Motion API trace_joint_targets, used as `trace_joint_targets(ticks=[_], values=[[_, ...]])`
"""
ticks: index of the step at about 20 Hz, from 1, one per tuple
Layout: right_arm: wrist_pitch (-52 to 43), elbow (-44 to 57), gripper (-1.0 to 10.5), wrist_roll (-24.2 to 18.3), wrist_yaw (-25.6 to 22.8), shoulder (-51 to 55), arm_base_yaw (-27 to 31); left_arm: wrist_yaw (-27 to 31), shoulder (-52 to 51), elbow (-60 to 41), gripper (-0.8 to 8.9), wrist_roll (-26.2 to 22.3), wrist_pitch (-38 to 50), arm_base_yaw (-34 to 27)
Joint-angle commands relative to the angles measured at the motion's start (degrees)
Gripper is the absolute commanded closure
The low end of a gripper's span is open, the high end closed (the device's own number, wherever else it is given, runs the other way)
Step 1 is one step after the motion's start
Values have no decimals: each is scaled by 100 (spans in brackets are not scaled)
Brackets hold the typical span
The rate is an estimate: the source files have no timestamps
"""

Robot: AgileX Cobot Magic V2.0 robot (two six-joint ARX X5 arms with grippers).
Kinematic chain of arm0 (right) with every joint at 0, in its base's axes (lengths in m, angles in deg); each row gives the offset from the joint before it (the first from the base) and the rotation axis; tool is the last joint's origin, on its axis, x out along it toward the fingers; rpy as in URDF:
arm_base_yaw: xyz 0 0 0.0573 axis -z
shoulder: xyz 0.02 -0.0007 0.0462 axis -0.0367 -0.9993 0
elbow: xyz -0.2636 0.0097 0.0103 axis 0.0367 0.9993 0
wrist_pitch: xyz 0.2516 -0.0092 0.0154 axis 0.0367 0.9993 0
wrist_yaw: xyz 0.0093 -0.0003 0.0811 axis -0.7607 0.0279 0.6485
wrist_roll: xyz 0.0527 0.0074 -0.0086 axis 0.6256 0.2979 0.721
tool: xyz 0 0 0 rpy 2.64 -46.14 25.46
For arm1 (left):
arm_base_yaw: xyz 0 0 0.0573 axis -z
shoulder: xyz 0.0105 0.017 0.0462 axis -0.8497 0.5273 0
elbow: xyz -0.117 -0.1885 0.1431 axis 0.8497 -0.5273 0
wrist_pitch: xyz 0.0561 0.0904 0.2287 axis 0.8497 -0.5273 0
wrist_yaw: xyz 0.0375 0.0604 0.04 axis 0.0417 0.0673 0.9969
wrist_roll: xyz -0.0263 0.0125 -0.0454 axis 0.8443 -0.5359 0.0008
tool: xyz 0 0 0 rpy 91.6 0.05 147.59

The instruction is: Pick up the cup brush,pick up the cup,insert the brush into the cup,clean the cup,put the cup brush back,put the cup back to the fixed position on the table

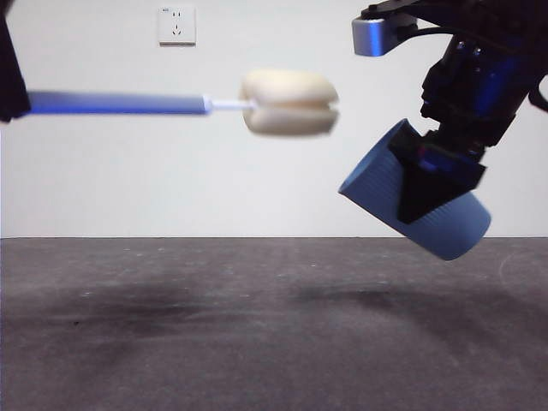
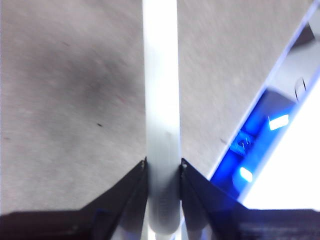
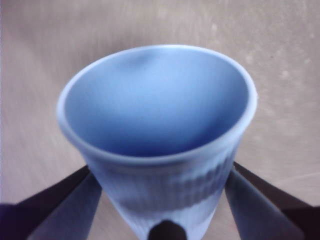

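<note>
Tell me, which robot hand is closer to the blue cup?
The right gripper: it is clamped around the cup, tilted in the air. The left gripper holds the cup brush by its handle, off to the side.

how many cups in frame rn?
1. The cup is held tilted above the table by the right gripper, its mouth toward the cup brush, which the left gripper holds. None hidden that I can see.

Blue cup point(image 1: 445, 224) with fine vertical ribs, paler blue inside; brush point(image 1: 288, 103) with cream-yellow sponge head, white neck, grey-blue handle; dark grey table point(image 1: 257, 342) with faint pale scuffs; black jaws on both grippers; white wall point(image 1: 171, 171), white socket point(image 1: 176, 25)
</note>
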Motion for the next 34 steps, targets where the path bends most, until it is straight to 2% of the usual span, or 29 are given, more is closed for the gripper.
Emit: trace_joint_targets(ticks=[1, 8, 11, 13, 18, 21, 26, 31, 34], values=[[20, -105, 963, -743, -278, -9, -221, -42, 188, -50, 822, -157, -33, 94], [223, -114, 963, -1740, -649, -11, -529, -39, 636, -50, 822, -254, 111, 476], [319, -114, 964, -2205, -852, -13, -826, -46, 835, -50, 822, -229, 317, 660], [323, -114, 964, -2361, -909, -13, -1043, -48, 992, -50, 822, -111, 457, 835], [378, -114, 964, -2461, -1027, -168, -1613, -57, 1335, -50, 822, 243, 1032, 1198], [387, -114, 964, -2441, -1032, -251, -1764, -26, 1340, -48, 822, 461, 1187, 1268], [439, -114, 964, -2433, -1357, -249, -1705, 765, 1117, -50, 822, 673, 131, 1255], [446, -114, 964, -2433, -1327, -249, -1683, 704, 470, -48, 822, 769, -533, 1252], [439, -114, 964, -2433, -1316, -249, -1685, 662, 459, -50, 822, 763, -542, 1252]])
